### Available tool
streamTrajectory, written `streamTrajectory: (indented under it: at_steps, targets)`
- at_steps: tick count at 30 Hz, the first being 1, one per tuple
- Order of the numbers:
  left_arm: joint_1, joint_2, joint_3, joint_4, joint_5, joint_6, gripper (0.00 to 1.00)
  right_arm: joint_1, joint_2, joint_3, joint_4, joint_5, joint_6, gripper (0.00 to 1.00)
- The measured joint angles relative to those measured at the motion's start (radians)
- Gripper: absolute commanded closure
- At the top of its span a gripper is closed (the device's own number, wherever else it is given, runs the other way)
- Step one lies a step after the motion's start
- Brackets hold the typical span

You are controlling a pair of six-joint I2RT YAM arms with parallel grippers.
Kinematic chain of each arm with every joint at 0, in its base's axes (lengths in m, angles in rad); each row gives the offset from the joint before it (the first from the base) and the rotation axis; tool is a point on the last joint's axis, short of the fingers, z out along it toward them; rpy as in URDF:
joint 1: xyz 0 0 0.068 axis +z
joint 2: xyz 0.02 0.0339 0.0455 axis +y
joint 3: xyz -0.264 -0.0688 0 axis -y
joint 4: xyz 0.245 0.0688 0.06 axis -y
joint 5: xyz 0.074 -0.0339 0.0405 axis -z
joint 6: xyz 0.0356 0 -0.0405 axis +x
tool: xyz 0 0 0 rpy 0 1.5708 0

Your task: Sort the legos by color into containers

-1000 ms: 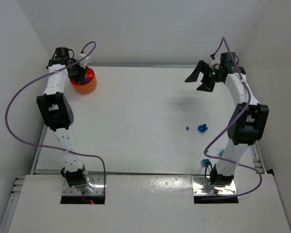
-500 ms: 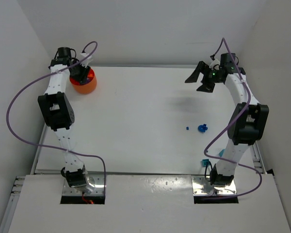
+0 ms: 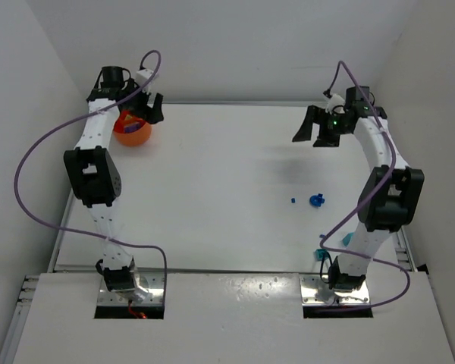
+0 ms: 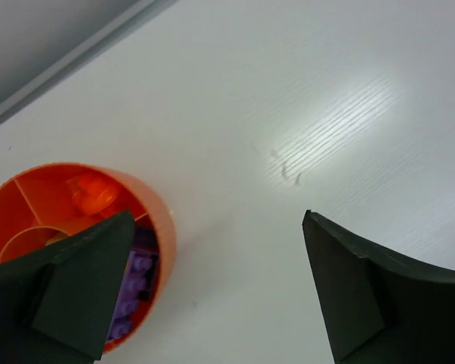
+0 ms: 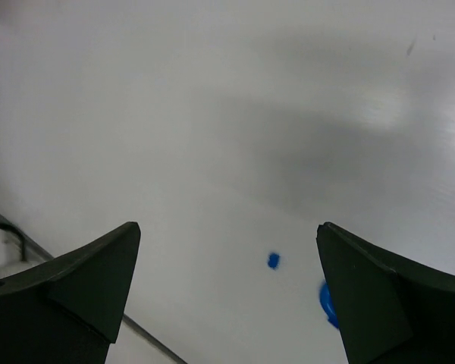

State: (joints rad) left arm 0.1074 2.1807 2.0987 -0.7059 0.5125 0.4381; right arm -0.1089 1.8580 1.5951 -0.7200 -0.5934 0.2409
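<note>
The container, a small orange bowl (image 3: 133, 135), stands at the table's far left corner. In the left wrist view its rim (image 4: 164, 227) shows at lower left, with a purple lego (image 4: 133, 287) and an orange lego (image 4: 91, 194) lying in separate compartments. My left gripper (image 3: 144, 111) hovers open and empty just right of the bowl (image 4: 216, 220). A blue lego (image 3: 315, 200) and a tiny blue bit (image 3: 293, 200) lie at right of centre. My right gripper (image 3: 312, 127) hangs open and empty high above them (image 5: 227, 227); the bit (image 5: 273, 261) and the blue lego (image 5: 327, 300) show below.
A teal lego (image 3: 319, 252) lies by the right arm's base, and another teal piece (image 3: 346, 239) sits half hidden behind that arm. White walls close in the table at the back and both sides. Purple cables loop off both arms.
My left gripper has opened wide and drawn up and to the right from over the bowl. The right gripper has shifted slightly and stays open.
</note>
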Motion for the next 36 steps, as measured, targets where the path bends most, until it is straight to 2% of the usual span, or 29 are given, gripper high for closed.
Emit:
streamTrajectory:
  at_steps: [4, 7, 11, 12, 14, 15, 18, 21, 25, 29, 36]
  targets:
    - [-0.035, -0.132, -0.122, 0.086, 0.055, -0.120, 0.00, -0.004, -0.163, -0.136, -0.142, 0.056, -0.341, 0.01]
    - [-0.093, -0.245, -0.252, 0.151, 0.053, -0.174, 0.00, -0.006, -0.369, -0.319, -0.260, 0.090, -0.655, 0.03]
    - [-0.218, -0.345, -0.399, 0.225, 0.013, -0.195, 0.00, -0.002, -0.673, -0.523, -0.422, 0.138, -1.030, 0.15]
    - [-0.255, -0.357, -0.425, 0.235, 0.002, -0.195, 0.00, 0.002, -0.737, -0.558, -0.462, 0.147, -1.118, 0.22]
    - [-0.308, -0.359, -0.449, 0.245, -0.013, -0.195, 0.00, 0.005, -0.799, -0.596, -0.508, 0.153, -1.230, 0.30]
    - [-0.325, -0.359, -0.457, 0.245, -0.019, -0.196, 0.00, 0.006, -0.805, -0.605, -0.524, 0.154, -1.270, 0.38]
    - [-0.338, -0.359, -0.471, 0.248, -0.034, -0.216, 0.00, 0.020, -0.748, -0.609, -0.551, 0.146, -1.350, 0.45]
    - [-0.323, -0.359, -0.483, 0.266, -0.047, -0.241, 0.00, 0.049, -0.650, -0.614, -0.553, 0.147, -1.386, 0.46]
    - [-0.291, -0.359, -0.517, 0.286, -0.058, -0.273, 0.00, 0.131, -0.610, -0.655, -0.549, 0.168, -1.407, 0.40]
    - [-0.241, -0.359, -0.545, 0.294, -0.074, -0.305, 0.00, 0.219, -0.585, -0.672, -0.560, 0.213, -1.416, 0.38]
    - [-0.188, -0.359, -0.553, 0.302, -0.086, -0.340, 0.00, 0.352, -0.478, -0.719, -0.559, 0.357, -1.411, 0.28]
